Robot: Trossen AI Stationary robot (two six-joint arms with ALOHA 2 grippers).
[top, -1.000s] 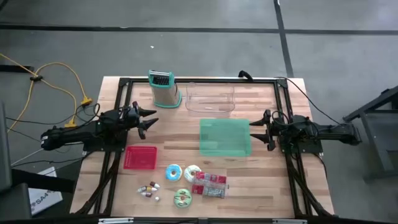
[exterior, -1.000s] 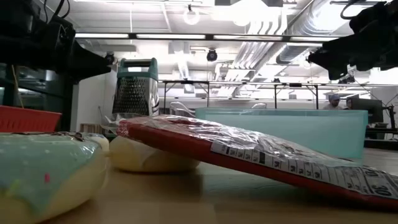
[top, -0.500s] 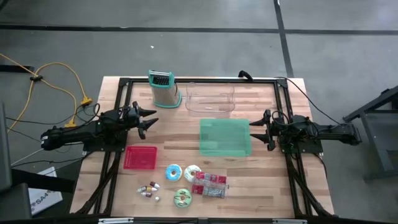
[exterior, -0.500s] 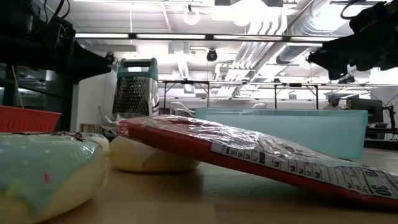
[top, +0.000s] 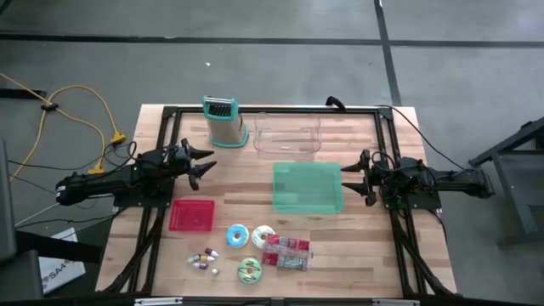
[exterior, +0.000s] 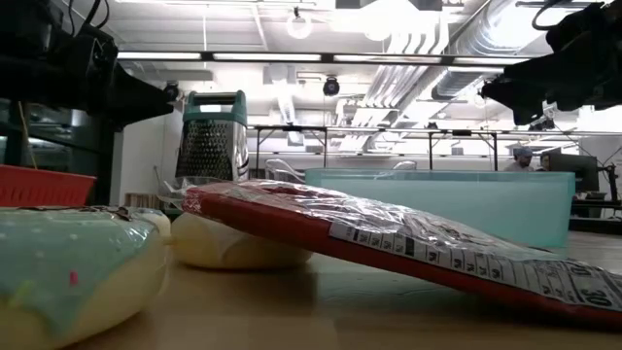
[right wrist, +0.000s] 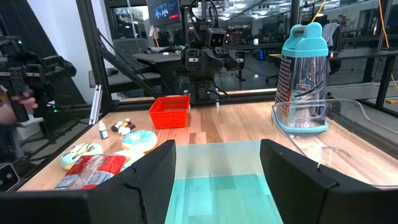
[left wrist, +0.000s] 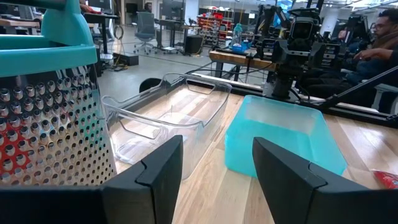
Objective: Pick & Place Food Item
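Observation:
The food lies near the table's front edge: a blue-iced donut [top: 237, 235], a pale donut [top: 263, 235], a green-topped one [top: 249, 270], a red snack bag [top: 287, 252] with one end resting on the pale donut [exterior: 233, 248], and small bottles [top: 204, 259]. A teal bin [top: 308, 188] stands mid-table. My left gripper [top: 208, 161] hovers open at the left, pointing level toward the bin, with nothing between its fingers [left wrist: 149, 180]. My right gripper [top: 347, 178] hovers open at the bin's right end, also holding nothing [right wrist: 217, 180].
A clear plastic container [top: 287, 134] and a teal-handled grater [top: 223, 121] stand at the far edge. A red basket [top: 192, 214] sits at the near left. A black frame rims the table. People show in the room beyond [left wrist: 379, 37].

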